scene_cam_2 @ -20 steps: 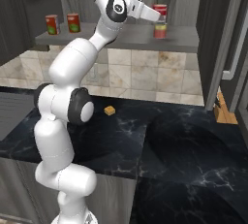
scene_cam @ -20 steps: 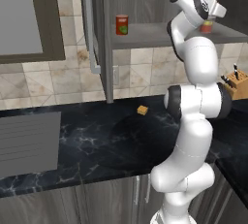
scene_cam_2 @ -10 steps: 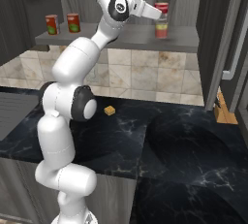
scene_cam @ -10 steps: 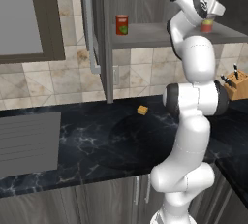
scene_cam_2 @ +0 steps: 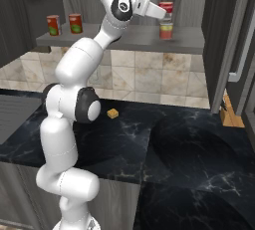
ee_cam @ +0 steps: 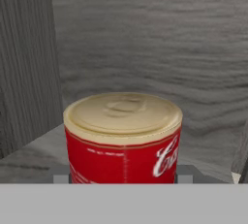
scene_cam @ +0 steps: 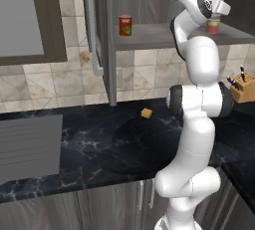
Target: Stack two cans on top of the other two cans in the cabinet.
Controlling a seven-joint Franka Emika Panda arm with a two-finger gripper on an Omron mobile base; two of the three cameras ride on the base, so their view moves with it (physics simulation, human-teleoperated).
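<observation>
One red can with a white band (scene_cam_2: 166, 8) is held clamped, upright, in the gripper (scene_cam_2: 164, 14), directly above the salmon-red tin with a yellow band (scene_cam_2: 166, 30) on the grey shelf board (scene_cam_2: 189, 39); a straight-down lowering is judged needed.

Base views flanking; hand view close.
</observation>
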